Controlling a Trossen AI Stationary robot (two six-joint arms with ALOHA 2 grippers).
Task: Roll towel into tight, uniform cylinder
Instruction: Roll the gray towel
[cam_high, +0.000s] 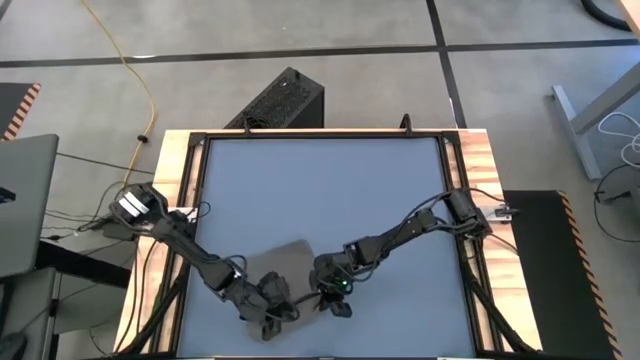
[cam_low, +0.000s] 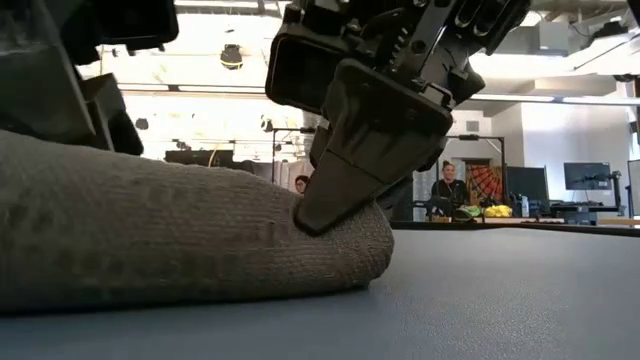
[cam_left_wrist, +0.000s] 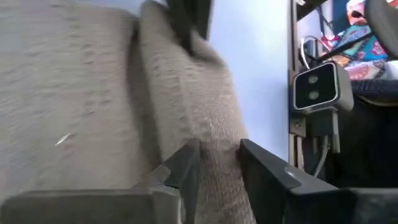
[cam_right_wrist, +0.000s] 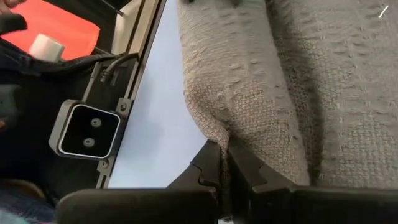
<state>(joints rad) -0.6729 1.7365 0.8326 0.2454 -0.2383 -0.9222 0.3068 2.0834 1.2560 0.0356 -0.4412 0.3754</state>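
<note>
I have the towel (cam_high: 283, 262) near the front edge of the table (cam_high: 330, 190), partly rolled. My right gripper (cam_right_wrist: 225, 163) is clenched on one end of the roll's fold; my left gripper (cam_left_wrist: 219, 160) straddles the other end, fingers around the cloth. I judge the risk is uneven tension: if one end slips, the roll cones or loosens. The front edge is close, so little room lies there; the far half of the table is open.
</note>
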